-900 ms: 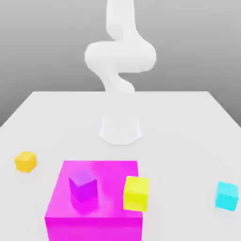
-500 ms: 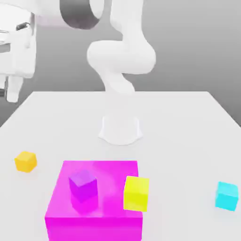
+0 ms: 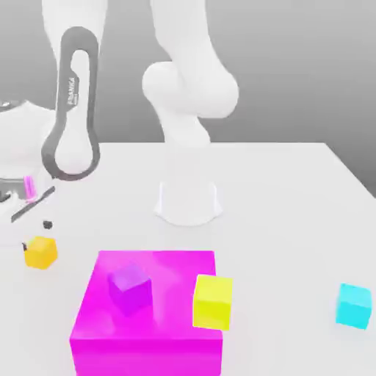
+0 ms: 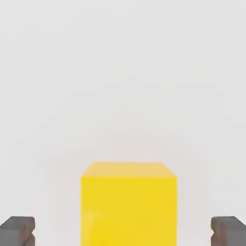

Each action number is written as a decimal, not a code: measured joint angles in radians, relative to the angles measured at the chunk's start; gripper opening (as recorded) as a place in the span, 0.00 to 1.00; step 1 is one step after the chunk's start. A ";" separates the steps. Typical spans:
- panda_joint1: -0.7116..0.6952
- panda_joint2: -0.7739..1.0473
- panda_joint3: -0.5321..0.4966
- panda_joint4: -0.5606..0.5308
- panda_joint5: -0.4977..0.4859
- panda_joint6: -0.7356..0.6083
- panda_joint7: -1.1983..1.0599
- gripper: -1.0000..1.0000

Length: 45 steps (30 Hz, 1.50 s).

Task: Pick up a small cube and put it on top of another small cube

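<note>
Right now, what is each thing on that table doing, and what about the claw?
claw: open, fingers either side of the orange cube, not gripping it
orange cube: resting on the table, not lifted
cyan cube: on the table at the exterior view's right, nothing on top
purple cube: sitting on the magenta block
magenta block: on the table
lemon-yellow cube: on the magenta block's edge

Orange cube [image 3: 40,252] on table, cyan cube [image 3: 354,305] well apart.
</note>
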 joint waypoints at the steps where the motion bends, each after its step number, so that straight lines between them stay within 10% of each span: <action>1: -0.023 0.026 0.025 0.005 0.012 0.021 -0.009 0.00; 8: -0.026 0.027 0.029 0.005 0.010 0.024 -0.008 0.00; 16: 0.067 -0.194 -0.073 -0.021 -0.220 -0.179 0.154 0.00; 45: 0.730 -0.098 0.319 0.450 -0.954 -0.835 0.612 0.00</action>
